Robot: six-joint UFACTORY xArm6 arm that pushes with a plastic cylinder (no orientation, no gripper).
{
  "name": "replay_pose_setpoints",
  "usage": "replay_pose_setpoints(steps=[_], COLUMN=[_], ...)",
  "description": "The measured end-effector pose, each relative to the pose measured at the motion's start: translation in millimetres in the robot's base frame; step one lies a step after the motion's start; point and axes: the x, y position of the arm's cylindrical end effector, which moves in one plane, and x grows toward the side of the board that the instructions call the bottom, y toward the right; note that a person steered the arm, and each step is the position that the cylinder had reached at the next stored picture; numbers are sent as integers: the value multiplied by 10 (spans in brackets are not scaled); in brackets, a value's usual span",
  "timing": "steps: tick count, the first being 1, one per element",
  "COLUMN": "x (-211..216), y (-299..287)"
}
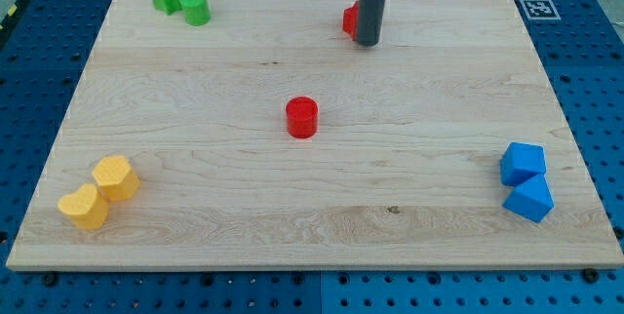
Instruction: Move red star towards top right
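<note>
The wooden board (292, 207) carries all the blocks. The red star (349, 19) is seen near the view's top, right of centre, mostly hidden behind the rod; only a red sliver of its left side is shown, so its shape cannot be confirmed. My tip (367, 43) is set against its right side, touching. A red cylinder (302, 117) is placed mid-board, well apart.
</note>
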Motion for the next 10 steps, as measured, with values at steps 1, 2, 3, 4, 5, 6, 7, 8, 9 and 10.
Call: replay_pose_setpoints(steps=[1, 2, 3, 4, 5, 6, 7, 8, 9, 10], x=[-93, -45, 84, -101, -211, -343, -348, -348, -348, -351], y=[21, -181, -664, -778, -774, -767, -497, -174, 154, 409])
